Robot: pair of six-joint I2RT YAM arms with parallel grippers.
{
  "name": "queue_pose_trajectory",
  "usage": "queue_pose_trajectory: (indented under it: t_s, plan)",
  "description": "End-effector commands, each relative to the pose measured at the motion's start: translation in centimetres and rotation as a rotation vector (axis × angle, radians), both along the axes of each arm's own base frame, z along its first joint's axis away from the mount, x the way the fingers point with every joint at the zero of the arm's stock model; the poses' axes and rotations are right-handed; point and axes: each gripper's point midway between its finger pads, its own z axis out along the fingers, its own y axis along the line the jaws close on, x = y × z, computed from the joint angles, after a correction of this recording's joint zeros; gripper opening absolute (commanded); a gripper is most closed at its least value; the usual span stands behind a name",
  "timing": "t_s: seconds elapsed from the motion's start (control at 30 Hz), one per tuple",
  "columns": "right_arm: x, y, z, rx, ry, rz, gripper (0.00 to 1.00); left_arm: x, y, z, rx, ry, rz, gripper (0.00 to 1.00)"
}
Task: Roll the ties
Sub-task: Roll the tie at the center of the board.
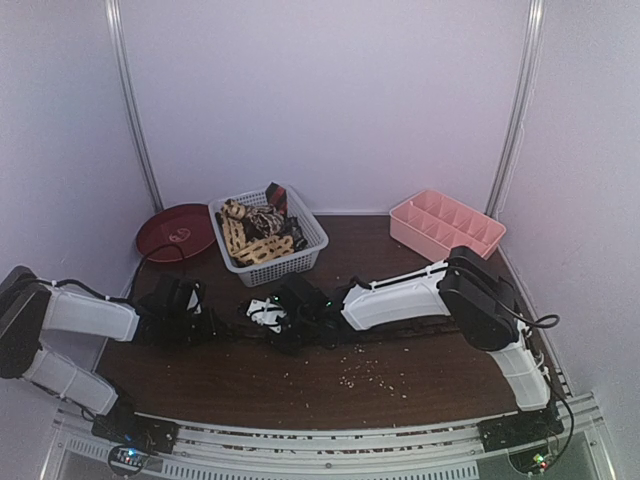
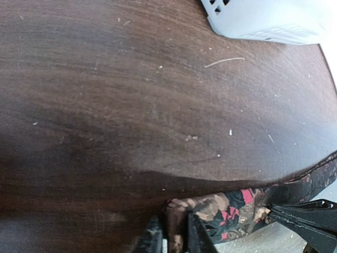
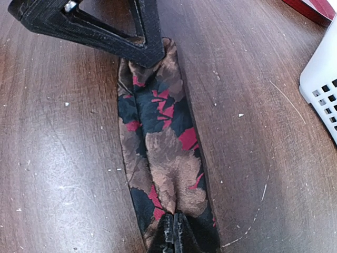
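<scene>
the two arm bases sit nearest, bolted along the table's point(image 1: 420, 385) near edge, left base point(image 1: 130, 428) and right base point(image 1: 520, 430). from the left base the white arm bends low over the dark wood, and the left gripper point(image 1: 205, 322) lies close to the tabletop, pointing toward the middle. in its own wrist view the left gripper point(image 2: 172, 237) has its two fingers drawn in on the bunched end of the floral tie point(image 2: 231, 211), the cloth pinched between them.

the floral tie point(image 3: 158, 153), dark with brown and red blotches, lies flat on the table as a long strip that runs on past the right gripper, under the right arm, its edges folded in toward its middle. in the right wrist view the left gripper point(image 3: 150, 50) shows as a black frame bearing on the far end of the tie. partway along the tie the right gripper point(image 3: 172, 232) has its fingertips pressed together, nipping a ridge of the fabric. from above, the right gripper point(image 1: 272, 318) faces the left one across the centre of the table, and its white arm runs back to the right.

pale crumbs point(image 1: 365, 372) are scattered on the wood before the right arm.

along the far side, from the left: a dark red plate point(image 1: 178, 232), then just beside it a white basket point(image 1: 300, 262) holding a heap of ties point(image 1: 258, 232), tan-and-cream and dark ones tangled together, and well to the right a pink divided tray point(image 1: 447, 225). a corner of the white basket point(image 2: 274, 21) shows in both wrist views.
</scene>
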Motion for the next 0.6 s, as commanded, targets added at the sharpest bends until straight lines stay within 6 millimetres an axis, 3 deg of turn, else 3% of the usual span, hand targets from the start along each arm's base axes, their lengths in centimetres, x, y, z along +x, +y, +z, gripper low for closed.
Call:
queue_pose_trajectory:
  t_s: [0.0, 0.23, 0.43, 0.57]
  plan:
    - [-0.4, -0.1, -0.3, -0.01, 0.025, 0.013, 0.0, 0.6, 0.1, 1.0, 0.002, -0.023, 0.003, 0.22]
    - [-0.5, 0.0, -0.2, 0.001, 0.039, 0.006, 0.0, 0.4, 0.4, 1.0, 0.025, -0.018, -0.002, 0.26]
    - [-1.0, 0.6, 0.5, 0.04, 0.098, -0.003, 0.0, 0.8, -0.1, 1.5, 0.016, -0.037, -0.021, 0.05]
    - [-1.5, 0.7, 0.0, 0.056, 0.158, -0.019, 0.08, 0.8, -0.4, 1.7, 0.003, -0.043, -0.04, 0.0]
